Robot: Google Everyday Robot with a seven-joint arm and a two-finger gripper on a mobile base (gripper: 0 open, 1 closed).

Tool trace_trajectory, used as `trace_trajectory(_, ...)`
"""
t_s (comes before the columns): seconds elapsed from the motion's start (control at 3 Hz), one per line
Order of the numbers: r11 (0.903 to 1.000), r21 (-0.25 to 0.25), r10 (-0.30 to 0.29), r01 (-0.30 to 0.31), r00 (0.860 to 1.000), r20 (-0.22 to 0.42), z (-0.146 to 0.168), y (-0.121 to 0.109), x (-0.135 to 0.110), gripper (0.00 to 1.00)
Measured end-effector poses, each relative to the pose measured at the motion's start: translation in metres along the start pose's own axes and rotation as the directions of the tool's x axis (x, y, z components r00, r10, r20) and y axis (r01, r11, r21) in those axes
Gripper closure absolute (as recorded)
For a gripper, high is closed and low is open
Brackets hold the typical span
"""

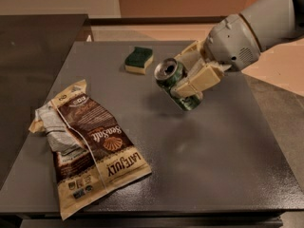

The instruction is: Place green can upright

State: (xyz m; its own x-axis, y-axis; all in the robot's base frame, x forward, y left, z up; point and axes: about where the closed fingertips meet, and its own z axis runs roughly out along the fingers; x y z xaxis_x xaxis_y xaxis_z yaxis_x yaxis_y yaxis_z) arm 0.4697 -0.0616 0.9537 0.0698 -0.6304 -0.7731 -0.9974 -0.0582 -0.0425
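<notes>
a: where's the can?
b: the can (167, 73) is in the gripper (183, 76), over the table (228, 146), right of middle and toward the far side. it's tilted, with the silver top and tab facing up and left and the base pointing down and right.
a: touching the table?
b: no. the base is clear above the surface, with a faint shadow under it.
a: jaws?
b: pinching the can across its body, one pale finger (199, 80) on the near side and the other behind.
a: what else is there?
b: a sponge (138, 59), green over yellow, near the far edge, left of the can and apart from it. a crumpled brown bag (90, 141) lies flat at the near left, well apart from both.
</notes>
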Motion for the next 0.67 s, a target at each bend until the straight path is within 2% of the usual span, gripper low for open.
trace_trajectory(0.33, 0.9972, 0.015, 0.071, -0.073, 0.989, 0.128, 0.002, -0.002, 0.008, 1.00)
trace_trajectory(0.67, 0.9940, 0.012, 0.103, -0.109, 0.970, 0.218, 0.006, -0.003, 0.021, 1.00)
